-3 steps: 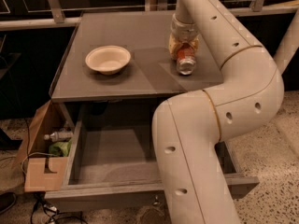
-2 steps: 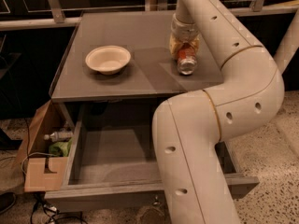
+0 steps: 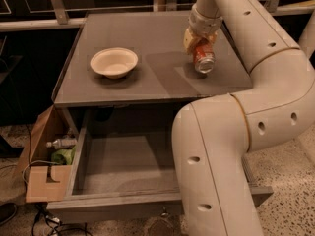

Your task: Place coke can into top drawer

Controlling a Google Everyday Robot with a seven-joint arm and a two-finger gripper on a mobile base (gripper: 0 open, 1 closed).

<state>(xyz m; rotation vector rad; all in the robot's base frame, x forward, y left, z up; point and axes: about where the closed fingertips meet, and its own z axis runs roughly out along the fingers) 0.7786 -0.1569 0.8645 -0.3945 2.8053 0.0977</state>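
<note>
The coke can [image 3: 203, 58], red-orange with a silver end, is tilted in my gripper [image 3: 198, 44] over the right side of the grey cabinet top [image 3: 147, 28]. The gripper's cream fingers are closed around the can's upper part, and the can hangs slightly above the surface with a shadow to its left. The top drawer [image 3: 128, 166] is pulled open below the cabinet top, and its flat grey bottom is bare. My arm [image 3: 221, 151] crosses in front of the drawer's right part and hides it.
A cream round bowl [image 3: 113, 62] sits on the left of the cabinet top. A cardboard box [image 3: 43, 183] with a plastic bottle [image 3: 61, 143] and something green stands on the floor left of the drawer. Speckled floor lies to the right.
The gripper with the can has moved a little up and to the right, lifting the can off the cabinet top. The bowl and the drawer have not moved.
</note>
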